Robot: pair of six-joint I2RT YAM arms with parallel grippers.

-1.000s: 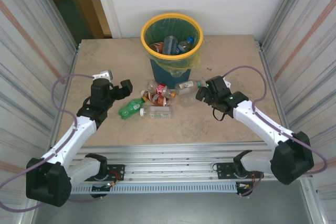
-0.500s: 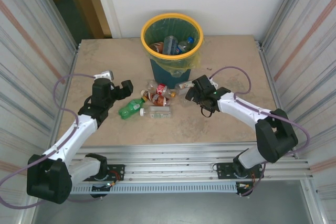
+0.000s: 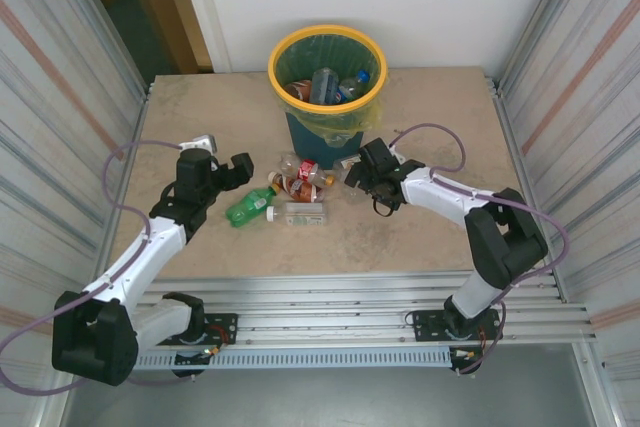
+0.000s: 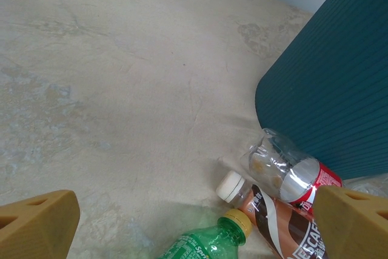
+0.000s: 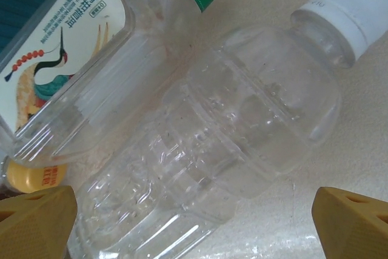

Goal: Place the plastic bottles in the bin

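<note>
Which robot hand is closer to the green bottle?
The left gripper: it hangs open right by the green bottle. The right gripper is farther right, over a clear bottle.

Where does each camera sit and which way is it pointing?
Top external: above and behind the bases, looking down on the table, bin and both arms.
Left wrist: on the left gripper, facing the bin's wall and green bottle; yellow fingertips at bottom corners.
Right wrist: on the right gripper, close over a clear white-capped bottle; fingertips likewise.
Shared: top and left wrist both see the green bottle.
</note>
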